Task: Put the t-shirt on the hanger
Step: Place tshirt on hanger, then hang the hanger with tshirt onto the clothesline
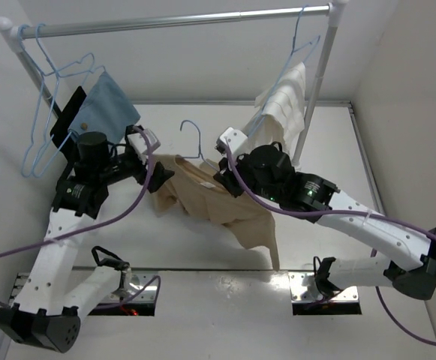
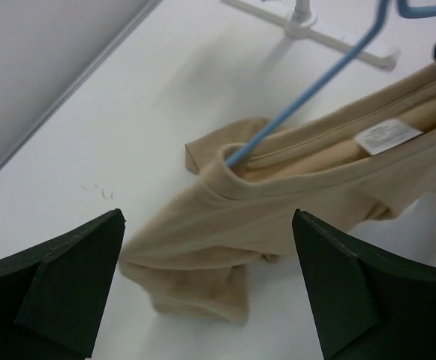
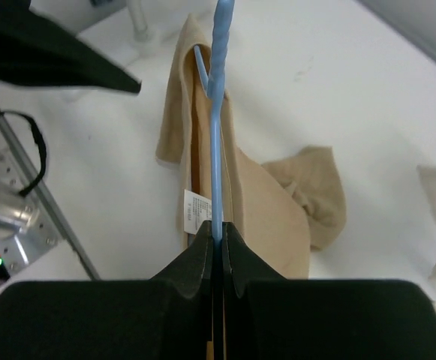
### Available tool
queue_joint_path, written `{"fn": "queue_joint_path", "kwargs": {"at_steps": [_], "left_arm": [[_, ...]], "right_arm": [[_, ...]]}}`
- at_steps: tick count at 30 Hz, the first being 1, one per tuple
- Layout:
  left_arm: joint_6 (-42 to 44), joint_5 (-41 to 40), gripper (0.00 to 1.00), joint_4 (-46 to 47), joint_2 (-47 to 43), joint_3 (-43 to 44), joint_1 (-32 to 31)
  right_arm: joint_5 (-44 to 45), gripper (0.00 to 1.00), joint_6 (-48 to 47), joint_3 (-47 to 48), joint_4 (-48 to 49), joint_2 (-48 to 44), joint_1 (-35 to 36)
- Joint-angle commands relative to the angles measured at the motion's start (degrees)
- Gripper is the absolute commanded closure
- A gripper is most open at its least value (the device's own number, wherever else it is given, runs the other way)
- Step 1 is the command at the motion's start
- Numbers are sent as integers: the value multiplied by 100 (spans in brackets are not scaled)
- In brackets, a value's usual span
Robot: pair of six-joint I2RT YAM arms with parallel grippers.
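The tan-beige t-shirt (image 1: 225, 206) hangs in the air between the arms, its lower part draping to the table. The light-blue wire hanger (image 1: 193, 139) runs into its collar, hook sticking up. My right gripper (image 1: 229, 178) is shut on the hanger wire (image 3: 216, 150), with the shirt (image 3: 259, 202) and its white label below. My left gripper (image 1: 161, 176) is open and empty just left of the shirt; in its wrist view the fingers (image 2: 67, 277) flank the shirt's sleeve (image 2: 202, 262) and the hanger arm (image 2: 308, 90) enters the collar.
A clothes rail (image 1: 172, 22) spans the back. Empty light-blue hangers and a blue cloth (image 1: 105, 105) hang at its left; a white cloth on a like hanger (image 1: 285, 101) hangs at its right. The rail's post (image 1: 315, 97) stands behind the right arm.
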Motion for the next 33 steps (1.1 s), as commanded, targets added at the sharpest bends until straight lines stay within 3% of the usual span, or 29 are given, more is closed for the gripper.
{"fn": "queue_joint_path", "kwargs": {"at_steps": [1, 11, 20, 24, 33], "left_arm": [[-522, -12, 0, 114, -297, -41, 58], [-952, 5, 0, 422, -588, -392, 58], [-1296, -118, 0, 861, -817, -621, 58], [-1348, -171, 0, 914, -940, -744, 58], [-1463, -171, 0, 1090, -1045, -850, 58]], "right_arm": [[996, 100, -3, 592, 321, 168, 265], [2490, 100, 226, 1269, 761, 555, 775], [3580, 100, -625, 3194, 647, 1522, 943], [3889, 100, -696, 3318, 1207, 1628, 820], [4847, 100, -1970, 3485, 2483, 1909, 767]]}}
